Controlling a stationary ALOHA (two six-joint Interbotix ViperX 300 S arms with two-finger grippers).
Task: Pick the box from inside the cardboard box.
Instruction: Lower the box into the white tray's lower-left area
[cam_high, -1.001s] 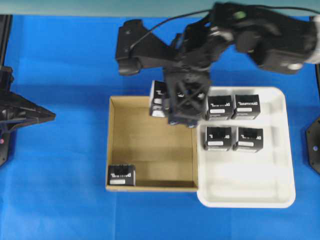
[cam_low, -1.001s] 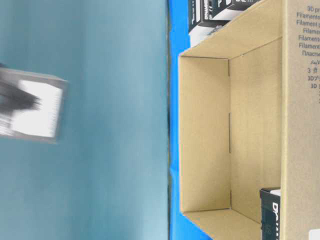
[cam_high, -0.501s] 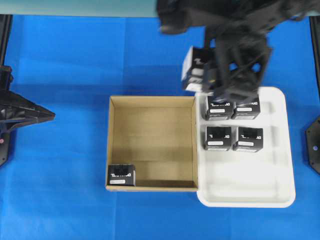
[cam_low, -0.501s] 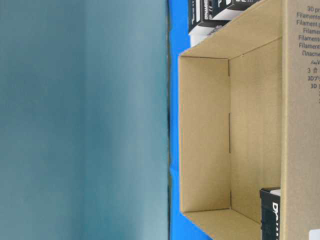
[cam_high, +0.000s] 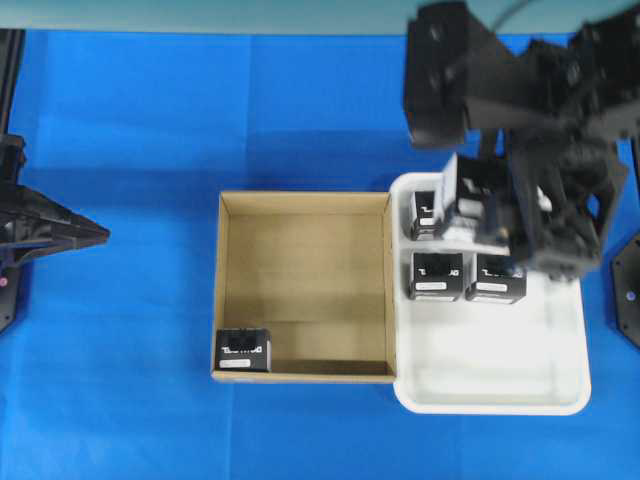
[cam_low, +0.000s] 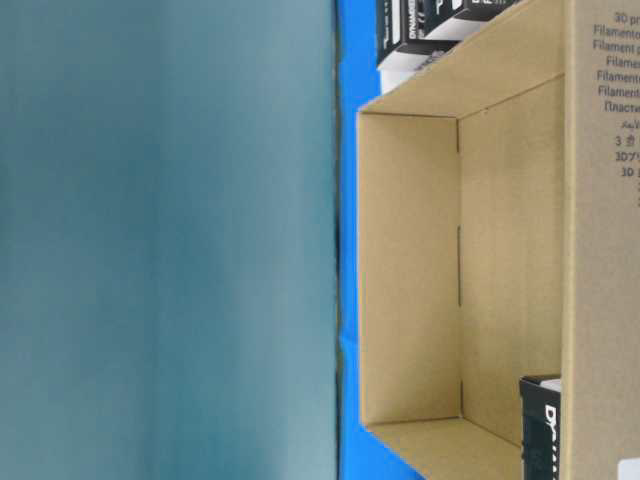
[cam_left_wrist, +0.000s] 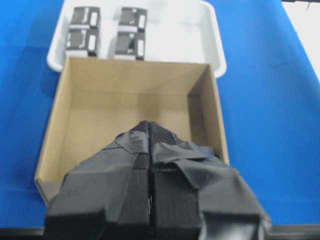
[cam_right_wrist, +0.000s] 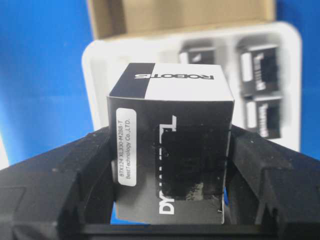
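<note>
While overhead blurs it, right wrist view shows fingers (cam_right_wrist: 250, 170) clamping box (cam_right_wrist: 172, 145); left fingers (cam_left_wrist: 150, 170) closed, empty.

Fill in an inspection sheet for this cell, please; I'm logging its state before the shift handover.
Surface: blue cloth covers the table.
Job's things: cardboard box with one black box left in its near-left corner; a second black box held over the tray.
Clutter: white tray touching the carton's right wall, with three black boxes visible in it, one partly hidden under the arm.
Grippers: right claw shut on the held box, above the tray's far end; left claw shut, empty, pointing at the carton.
Cables: nothing clearly seen.
Surroundings: teal wall behind the table; dark stands at both edges.
</note>
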